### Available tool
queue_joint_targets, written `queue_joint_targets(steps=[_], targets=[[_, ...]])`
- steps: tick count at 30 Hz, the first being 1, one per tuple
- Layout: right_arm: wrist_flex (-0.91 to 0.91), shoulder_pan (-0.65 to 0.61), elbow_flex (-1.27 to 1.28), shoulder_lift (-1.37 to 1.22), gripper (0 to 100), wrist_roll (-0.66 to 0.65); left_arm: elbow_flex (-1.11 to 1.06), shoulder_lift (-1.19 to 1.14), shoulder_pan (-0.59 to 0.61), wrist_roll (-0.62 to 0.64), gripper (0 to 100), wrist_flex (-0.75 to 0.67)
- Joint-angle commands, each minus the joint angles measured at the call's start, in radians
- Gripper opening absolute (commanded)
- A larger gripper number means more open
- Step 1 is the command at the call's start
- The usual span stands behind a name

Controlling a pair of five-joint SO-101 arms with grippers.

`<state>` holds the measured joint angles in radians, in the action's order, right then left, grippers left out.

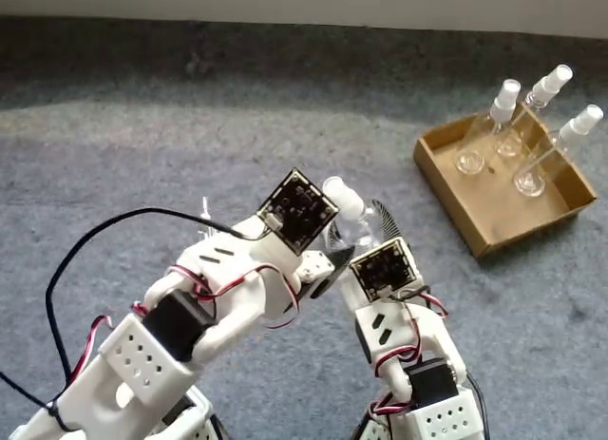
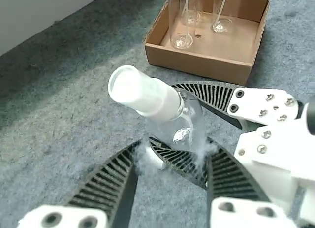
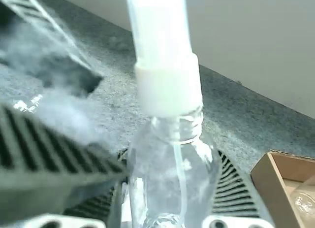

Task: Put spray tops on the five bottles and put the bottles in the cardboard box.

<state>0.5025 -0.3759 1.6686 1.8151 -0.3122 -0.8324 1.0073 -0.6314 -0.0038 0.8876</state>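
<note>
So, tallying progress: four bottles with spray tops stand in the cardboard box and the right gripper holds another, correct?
Not quite: three bottles stand in the cardboard box, not four, as the high view shows. The right gripper does hold another bottle.

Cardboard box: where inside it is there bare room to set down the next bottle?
The floor of the cardboard box is bare along its two walls nearest the arms. The far side is crowded by the three bottles standing there.
</note>
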Motion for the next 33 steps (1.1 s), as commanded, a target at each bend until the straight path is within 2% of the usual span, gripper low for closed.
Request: queue_joint_targets(steps=[1,5,16,18,21,23,25,29,33], targets=[[-0.001,0.013,0.116,0.015,12.7,-0.006,0.050,0.137,0.010,-0.009,17,0.052],[-0.001,0.013,0.116,0.015,12.7,-0.006,0.051,0.209,0.012,-0.005,17,0.124],[-0.001,0.099,0.110,0.015,12.6,-0.005,0.050,0.409,0.260,-0.003,17,0.305],[0.001,0.101,0.108,0.015,12.6,-0.005,0.050,0.435,0.291,-0.003,13,0.331],[0.001,0.130,0.108,0.015,12.6,-0.005,0.050,0.461,0.338,-0.003,1,0.354],[0.001,0.165,0.108,0.015,12.6,-0.005,0.048,0.469,0.375,-0.003,2,0.371],[0.001,0.199,0.105,0.015,12.6,0.014,0.048,0.469,0.397,-0.003,4,0.396],[0.010,0.260,0.045,0.004,12.6,0.052,0.048,0.473,0.409,-0.003,0,0.468],[0.125,0.297,-0.077,0.004,12.7,0.055,0.048,0.475,0.409,-0.003,1,0.551]])
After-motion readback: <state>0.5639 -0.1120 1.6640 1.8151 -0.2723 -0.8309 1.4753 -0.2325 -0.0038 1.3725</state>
